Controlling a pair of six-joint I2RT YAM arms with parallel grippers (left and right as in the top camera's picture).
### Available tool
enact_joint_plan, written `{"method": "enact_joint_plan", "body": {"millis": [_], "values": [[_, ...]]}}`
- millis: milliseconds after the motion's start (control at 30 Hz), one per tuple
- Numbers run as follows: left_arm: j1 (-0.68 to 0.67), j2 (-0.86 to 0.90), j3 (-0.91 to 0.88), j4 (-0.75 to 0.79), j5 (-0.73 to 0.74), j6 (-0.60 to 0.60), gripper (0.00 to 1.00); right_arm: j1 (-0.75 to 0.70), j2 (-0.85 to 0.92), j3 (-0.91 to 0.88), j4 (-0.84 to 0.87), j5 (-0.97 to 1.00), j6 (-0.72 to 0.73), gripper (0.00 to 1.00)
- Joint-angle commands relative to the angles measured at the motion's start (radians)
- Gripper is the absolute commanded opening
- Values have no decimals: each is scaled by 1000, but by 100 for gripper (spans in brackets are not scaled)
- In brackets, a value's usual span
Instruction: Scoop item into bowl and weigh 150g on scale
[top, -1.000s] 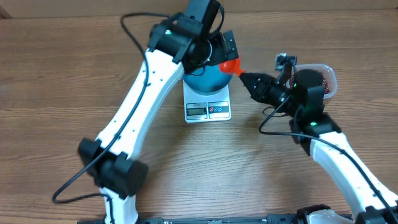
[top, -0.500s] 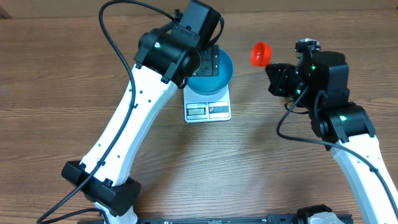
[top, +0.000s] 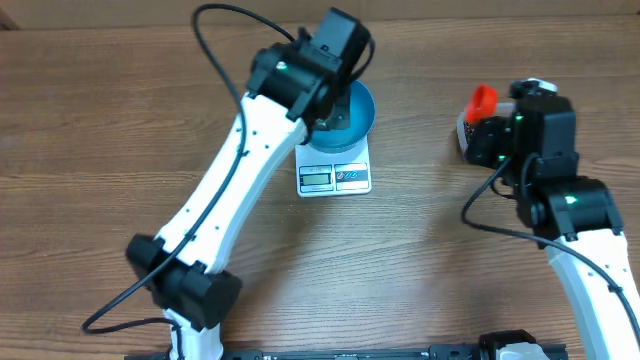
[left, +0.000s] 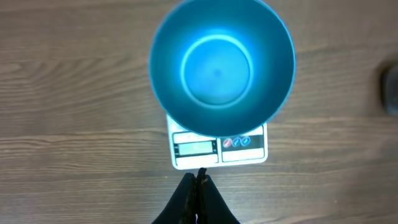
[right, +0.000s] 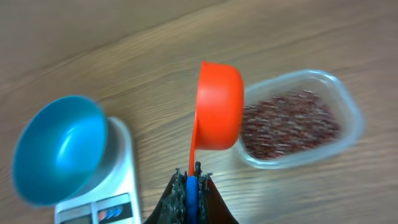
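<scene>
Over the tub (right: 348, 106), right gripper (right: 193, 177) is clamped on the scoop (right: 219, 106) handle, ready to dip beans (right: 289, 121); left gripper (left: 198, 180) is closed, empty.

No text is readable; the display (left: 194, 148) on the scale (left: 251, 153) is blurred.

An orange scoop (right: 219, 106) hangs tipped sideways by a clear tub (right: 292, 160) on a wooden table (right: 124, 37).

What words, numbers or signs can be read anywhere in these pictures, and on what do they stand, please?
No text is readable.
Display on the scale: too small and blurred in every view.
Marks on its round buttons: too blurred.
</scene>
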Motion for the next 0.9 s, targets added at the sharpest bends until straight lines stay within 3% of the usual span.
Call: {"method": "enact_joint_plan", "body": {"millis": [0,233,500,867], "values": [[-53,35,-11,1,27,61,4,-109,3,24,-8,-60,-9,3],[-127,40,-85,61,43,64,5,-330,74,24,-8,-370,-77,4],[-155,40,-241,164,152,61,4,-341,124,24,-6,-329,-106,4],[-155,40,-311,211,91,-54,4,-341,124,24,19,-328,-106,4]]}}
